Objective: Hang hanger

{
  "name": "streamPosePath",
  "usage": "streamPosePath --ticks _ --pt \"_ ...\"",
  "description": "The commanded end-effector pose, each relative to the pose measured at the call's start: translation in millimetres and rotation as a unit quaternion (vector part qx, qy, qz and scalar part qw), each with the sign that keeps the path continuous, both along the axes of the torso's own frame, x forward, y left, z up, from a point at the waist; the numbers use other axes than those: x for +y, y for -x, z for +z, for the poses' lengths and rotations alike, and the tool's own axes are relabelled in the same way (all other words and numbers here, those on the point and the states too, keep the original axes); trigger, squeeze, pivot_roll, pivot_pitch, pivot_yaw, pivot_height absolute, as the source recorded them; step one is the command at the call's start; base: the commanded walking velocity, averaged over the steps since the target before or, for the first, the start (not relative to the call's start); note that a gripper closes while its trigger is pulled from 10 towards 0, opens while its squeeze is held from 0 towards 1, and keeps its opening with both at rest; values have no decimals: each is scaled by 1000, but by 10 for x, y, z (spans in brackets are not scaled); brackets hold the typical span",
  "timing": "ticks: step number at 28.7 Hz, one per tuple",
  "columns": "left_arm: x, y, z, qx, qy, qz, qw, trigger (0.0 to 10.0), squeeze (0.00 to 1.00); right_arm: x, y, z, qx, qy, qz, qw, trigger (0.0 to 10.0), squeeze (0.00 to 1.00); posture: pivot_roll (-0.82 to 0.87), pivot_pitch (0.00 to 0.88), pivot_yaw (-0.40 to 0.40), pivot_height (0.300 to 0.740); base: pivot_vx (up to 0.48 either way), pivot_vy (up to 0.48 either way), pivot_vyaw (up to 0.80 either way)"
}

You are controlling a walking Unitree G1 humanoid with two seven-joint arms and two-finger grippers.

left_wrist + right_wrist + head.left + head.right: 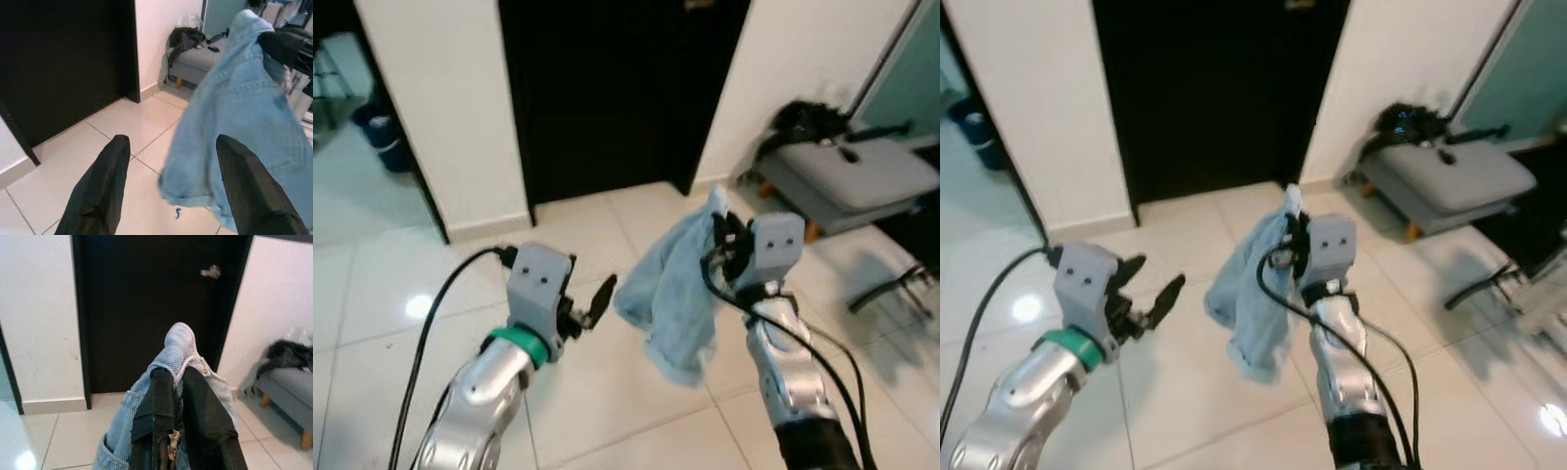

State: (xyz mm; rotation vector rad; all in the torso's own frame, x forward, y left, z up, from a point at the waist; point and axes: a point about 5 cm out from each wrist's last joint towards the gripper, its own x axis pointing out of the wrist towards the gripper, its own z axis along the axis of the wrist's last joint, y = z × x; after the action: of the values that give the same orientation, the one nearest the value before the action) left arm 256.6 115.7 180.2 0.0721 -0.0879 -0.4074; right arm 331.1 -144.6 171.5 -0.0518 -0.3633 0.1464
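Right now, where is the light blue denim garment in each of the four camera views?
Left eye view: denim garment hangs mid-frame from the right gripper.
Right eye view: it hangs mid-frame, left of the silver arm.
Left wrist view: it hangs beyond the left gripper's open fingers.
Right wrist view: it bunches around the clamped fingers.
Shared landmark: the dark door.

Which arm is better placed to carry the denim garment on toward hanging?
Right. The right gripper is already shut on the denim garment, holding it off the tiled floor. The left gripper is open beside it, holding nothing.
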Motion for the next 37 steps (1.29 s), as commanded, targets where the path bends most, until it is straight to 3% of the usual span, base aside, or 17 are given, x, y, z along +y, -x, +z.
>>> streamPosePath --ticks 1,37 --pt "-23 12 -18 7 2 -6 1000 10000 0 -52 13 41 -11 -2 -9 1000 10000 0 2 57 30 740 0 0 -800" --pt "-6 -18 -19 10 7 13 1000 10000 0 -13 31 29 -7 -4 -2 1000 10000 0 5 68 27 740 0 0 -800"
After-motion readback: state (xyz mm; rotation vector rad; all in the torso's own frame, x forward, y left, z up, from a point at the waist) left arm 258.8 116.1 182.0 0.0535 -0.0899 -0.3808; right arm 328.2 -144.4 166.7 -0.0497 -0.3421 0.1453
